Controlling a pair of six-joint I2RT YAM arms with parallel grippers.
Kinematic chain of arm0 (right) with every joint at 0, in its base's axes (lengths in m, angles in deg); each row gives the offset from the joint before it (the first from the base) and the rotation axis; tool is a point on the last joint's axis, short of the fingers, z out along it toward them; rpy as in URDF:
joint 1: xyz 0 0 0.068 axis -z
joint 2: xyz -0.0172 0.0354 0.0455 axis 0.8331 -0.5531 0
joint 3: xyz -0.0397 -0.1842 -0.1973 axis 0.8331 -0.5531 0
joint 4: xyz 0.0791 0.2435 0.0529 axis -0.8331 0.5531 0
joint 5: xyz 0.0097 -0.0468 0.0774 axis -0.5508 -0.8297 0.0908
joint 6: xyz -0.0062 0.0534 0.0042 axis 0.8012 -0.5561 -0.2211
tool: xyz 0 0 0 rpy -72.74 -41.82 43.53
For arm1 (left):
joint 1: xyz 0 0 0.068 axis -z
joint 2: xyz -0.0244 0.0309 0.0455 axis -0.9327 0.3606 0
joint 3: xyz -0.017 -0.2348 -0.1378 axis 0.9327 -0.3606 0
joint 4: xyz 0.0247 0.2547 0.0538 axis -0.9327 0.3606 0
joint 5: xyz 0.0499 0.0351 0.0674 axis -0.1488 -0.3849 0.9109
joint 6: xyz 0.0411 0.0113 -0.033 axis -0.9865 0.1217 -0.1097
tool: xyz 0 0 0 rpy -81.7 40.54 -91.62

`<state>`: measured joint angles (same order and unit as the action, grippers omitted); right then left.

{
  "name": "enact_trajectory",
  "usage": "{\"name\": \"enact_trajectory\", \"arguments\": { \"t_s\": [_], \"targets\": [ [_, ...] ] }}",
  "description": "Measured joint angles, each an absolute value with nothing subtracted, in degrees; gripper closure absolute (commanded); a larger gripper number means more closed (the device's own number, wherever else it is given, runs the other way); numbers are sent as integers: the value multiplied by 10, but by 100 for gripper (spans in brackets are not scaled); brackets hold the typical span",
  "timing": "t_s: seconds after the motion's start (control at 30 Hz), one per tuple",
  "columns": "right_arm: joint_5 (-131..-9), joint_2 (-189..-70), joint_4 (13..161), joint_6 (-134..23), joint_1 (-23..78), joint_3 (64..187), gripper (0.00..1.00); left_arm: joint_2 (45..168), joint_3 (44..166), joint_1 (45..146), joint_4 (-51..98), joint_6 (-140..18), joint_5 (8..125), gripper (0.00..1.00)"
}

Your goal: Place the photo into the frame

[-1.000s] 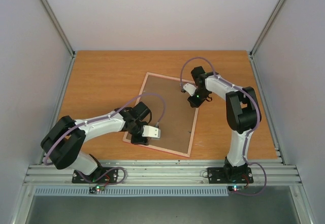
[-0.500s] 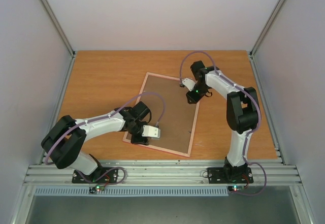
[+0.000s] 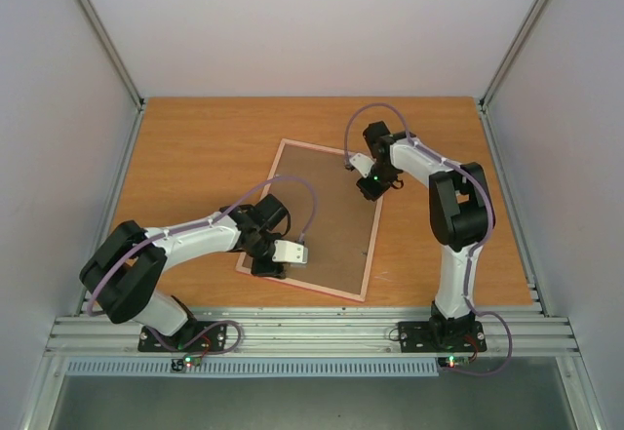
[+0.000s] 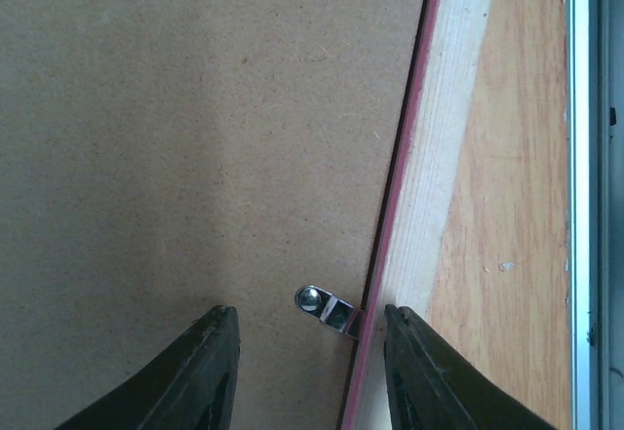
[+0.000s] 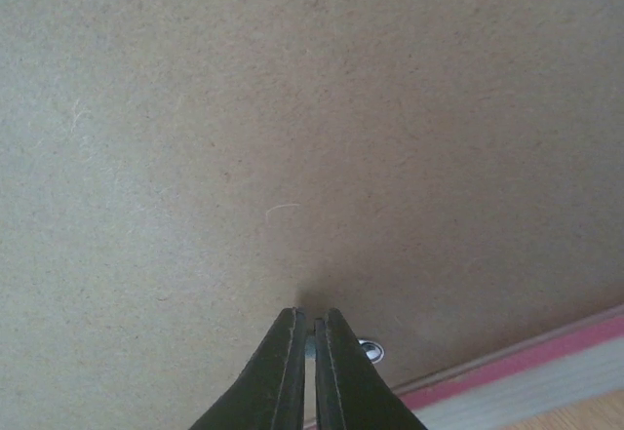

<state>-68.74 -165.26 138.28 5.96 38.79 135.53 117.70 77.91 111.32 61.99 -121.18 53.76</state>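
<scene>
Top view: the frame lies skewed mid-table with the backing board in it. The left gripper is at its near-left corner, the right gripper at its far-right corner.
Left wrist: fingers spread wide around a metal clip, gripping nothing.
Right wrist: fingers pinched together, tips down on the backing board beside a second clip.

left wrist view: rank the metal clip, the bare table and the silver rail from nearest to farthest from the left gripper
1. metal clip: between the open fingers of the left gripper, at the pink edge of the frame.
2. table: orange wood to the right, past the frame.
3. silver rail: far right edge of the view.
</scene>
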Motion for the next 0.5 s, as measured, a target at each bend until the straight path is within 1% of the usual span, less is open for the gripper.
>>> {"name": "enact_trajectory", "arguments": {
  "t_s": [0.2,0.5],
  "targets": [
    [-710,-1631,1341,100,385,1319,97,1179,780,1113,622,-1212,535,62],
    [-720,-1599,1291,173,384,1266,97,1186,782,1099,629,-1227,520,66]
  ]
}}
